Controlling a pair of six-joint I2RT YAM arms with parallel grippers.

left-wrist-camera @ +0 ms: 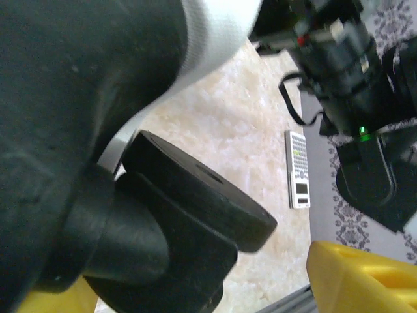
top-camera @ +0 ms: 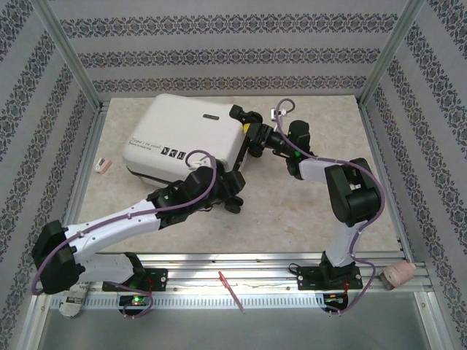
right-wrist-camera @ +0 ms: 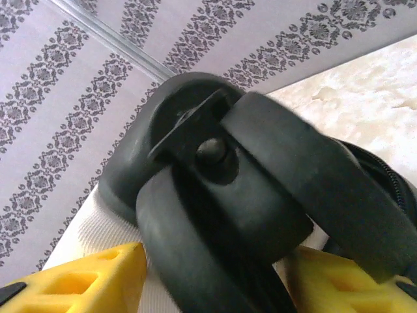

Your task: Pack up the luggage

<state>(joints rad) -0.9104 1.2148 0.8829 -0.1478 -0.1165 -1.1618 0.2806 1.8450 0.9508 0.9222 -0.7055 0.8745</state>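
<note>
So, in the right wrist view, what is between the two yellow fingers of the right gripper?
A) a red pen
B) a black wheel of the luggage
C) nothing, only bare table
B: a black wheel of the luggage sits between the yellow fingers of the right gripper.

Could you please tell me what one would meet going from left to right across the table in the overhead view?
small pink-and-white item → the luggage → right claw at the luggage's right-hand wheel → pinkish roll by the near right corner
</note>
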